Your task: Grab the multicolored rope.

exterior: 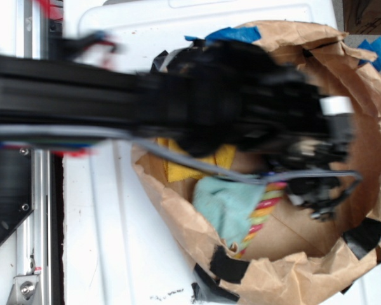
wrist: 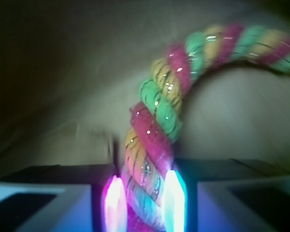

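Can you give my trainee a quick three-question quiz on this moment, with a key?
1. True or false: the multicolored rope lies between the two fingertips of the gripper in the wrist view.
2. In the exterior view, which cloth lies right beside the rope? A) the teal cloth B) the yellow cloth C) a red cloth
3. Fill in: the rope and both cloths sit inside a brown ___ bag.

Key
1. True; the rope runs down between the lit fingertips, which look closed against it.
2. A; the rope's striped length shows along the teal cloth's edge.
3. Paper.
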You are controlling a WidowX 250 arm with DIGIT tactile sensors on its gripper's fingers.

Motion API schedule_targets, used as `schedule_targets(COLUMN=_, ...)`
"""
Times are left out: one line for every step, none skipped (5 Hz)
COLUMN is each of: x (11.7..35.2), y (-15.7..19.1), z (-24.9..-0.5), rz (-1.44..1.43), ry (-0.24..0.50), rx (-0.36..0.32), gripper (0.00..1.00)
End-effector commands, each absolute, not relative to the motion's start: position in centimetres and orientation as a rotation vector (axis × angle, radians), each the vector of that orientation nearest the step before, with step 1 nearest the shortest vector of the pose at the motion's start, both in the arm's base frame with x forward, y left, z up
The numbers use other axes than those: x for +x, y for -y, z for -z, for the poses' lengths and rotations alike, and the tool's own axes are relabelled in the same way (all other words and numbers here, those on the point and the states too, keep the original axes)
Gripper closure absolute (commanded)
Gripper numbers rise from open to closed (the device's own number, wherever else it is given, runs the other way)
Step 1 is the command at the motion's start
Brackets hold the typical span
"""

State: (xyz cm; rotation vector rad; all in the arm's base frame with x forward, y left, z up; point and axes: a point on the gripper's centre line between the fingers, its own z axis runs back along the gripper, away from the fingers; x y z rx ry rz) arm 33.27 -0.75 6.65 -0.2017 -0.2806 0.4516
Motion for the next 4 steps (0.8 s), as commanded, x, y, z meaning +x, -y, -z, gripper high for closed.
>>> schedule_targets(x=24.8, y=0.2, z=-15.1, rz=-0.350, ry=0.393, rx=-0.261, gripper=1.00)
schedule_targets(x=22.6, y=0.6, z=-17.2, rz=-0.375, ry=0.415, rx=-0.172, gripper=1.00)
schedule_targets(x=23.2, y=0.3, z=-19.5, rz=-0.474, ry=0.290, rx=-0.079, gripper=1.00)
schedule_targets(x=22.2, y=0.1, z=-20.9, rz=-0.537, ry=0.231, rx=-0.047, gripper=1.00)
